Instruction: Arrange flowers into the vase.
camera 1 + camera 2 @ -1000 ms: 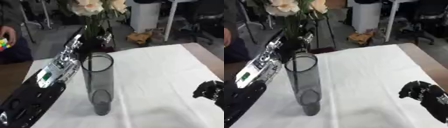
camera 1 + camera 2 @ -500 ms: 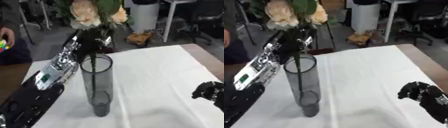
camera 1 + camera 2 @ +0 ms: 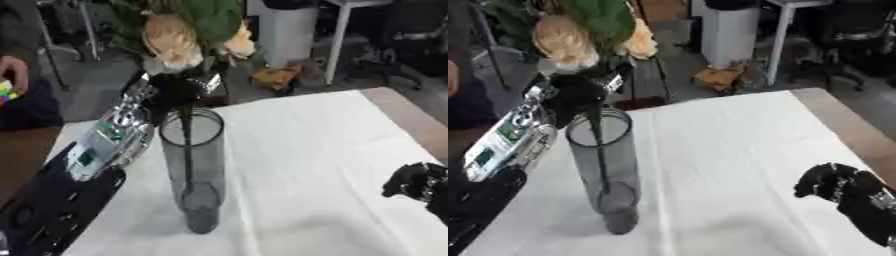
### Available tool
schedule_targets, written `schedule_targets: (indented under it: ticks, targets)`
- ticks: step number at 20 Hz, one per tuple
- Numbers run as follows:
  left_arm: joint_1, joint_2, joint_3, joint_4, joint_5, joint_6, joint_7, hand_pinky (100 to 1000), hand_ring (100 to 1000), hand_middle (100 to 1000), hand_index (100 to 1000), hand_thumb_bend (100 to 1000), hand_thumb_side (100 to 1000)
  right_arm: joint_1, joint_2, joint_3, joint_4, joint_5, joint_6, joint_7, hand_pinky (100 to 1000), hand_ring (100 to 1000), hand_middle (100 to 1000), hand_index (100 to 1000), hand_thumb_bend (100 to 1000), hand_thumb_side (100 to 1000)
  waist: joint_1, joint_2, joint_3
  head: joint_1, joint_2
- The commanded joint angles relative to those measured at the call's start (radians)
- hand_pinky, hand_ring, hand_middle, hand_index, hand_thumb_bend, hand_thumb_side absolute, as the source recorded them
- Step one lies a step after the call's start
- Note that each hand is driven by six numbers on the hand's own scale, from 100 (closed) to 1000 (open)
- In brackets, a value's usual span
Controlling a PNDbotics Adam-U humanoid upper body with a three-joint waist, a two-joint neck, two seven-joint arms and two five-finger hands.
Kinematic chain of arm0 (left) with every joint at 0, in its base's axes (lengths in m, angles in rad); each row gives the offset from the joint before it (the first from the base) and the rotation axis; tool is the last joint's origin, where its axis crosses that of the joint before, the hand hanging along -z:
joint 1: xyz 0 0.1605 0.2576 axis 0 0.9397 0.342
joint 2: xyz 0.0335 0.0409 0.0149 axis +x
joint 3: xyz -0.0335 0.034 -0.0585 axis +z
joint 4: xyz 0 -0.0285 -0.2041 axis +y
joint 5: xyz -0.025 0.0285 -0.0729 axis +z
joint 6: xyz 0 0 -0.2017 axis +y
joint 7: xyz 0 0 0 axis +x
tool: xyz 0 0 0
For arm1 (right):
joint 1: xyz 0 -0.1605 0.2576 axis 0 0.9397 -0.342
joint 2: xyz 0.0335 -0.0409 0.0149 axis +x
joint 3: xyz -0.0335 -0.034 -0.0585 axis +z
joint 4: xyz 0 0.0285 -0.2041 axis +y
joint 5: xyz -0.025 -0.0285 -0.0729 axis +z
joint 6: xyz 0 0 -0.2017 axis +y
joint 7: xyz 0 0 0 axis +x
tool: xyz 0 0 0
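The left hand (image 3: pixel 179 87) was loosening around the flowers (image 3: pixel 175 35) right above the vase (image 3: pixel 197 170), stems running straight down inside the smoky glass, blooms pointing up. The vase stood upright on the white table (image 3: pixel 306 150), near its left side. The right eye view showed more of the right hand (image 3: pixel 842 192), curled on nothing at the table's lower right corner; the left eye view caught only its edge.
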Motion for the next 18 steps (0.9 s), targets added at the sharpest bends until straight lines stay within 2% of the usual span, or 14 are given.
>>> schedule_targets:
  ticks: [1,6,11,15,18]
  targets:
    - [-0.011,0.043,0.012,-0.021,-0.013,0.014,-0.02,595,520,327,699,286,124,-0.009,-0.012,-0.01,-0.009,0.007,-0.001,0.001,681,665,598,668,733,744,0.006,-0.014,0.003,-0.006,-0.012]
    - [0.002,0.057,0.025,-0.034,-0.023,0.058,-0.058,595,522,327,696,271,125,-0.01,-0.012,-0.011,-0.011,0.007,0.001,0.001,681,665,598,668,734,743,0.007,-0.015,0.005,-0.01,-0.014]
    - [0.012,0.053,0.026,-0.042,0.008,0.034,-0.029,594,516,321,686,264,121,-0.01,-0.011,-0.011,-0.011,0.006,0.0,0.001,681,665,598,668,735,742,0.005,-0.014,0.004,-0.011,-0.015]
    - [0.025,0.057,0.022,-0.06,0.012,0.036,-0.029,601,526,329,694,298,146,-0.011,-0.011,-0.011,-0.011,0.007,0.0,0.001,681,665,598,668,734,743,0.006,-0.012,0.005,-0.013,-0.016]
    - [0.039,0.061,0.02,-0.063,0.001,0.044,-0.03,609,536,338,702,376,201,-0.011,-0.011,-0.012,-0.012,0.007,0.001,0.001,681,664,598,668,734,742,0.007,-0.011,0.006,-0.016,-0.017]
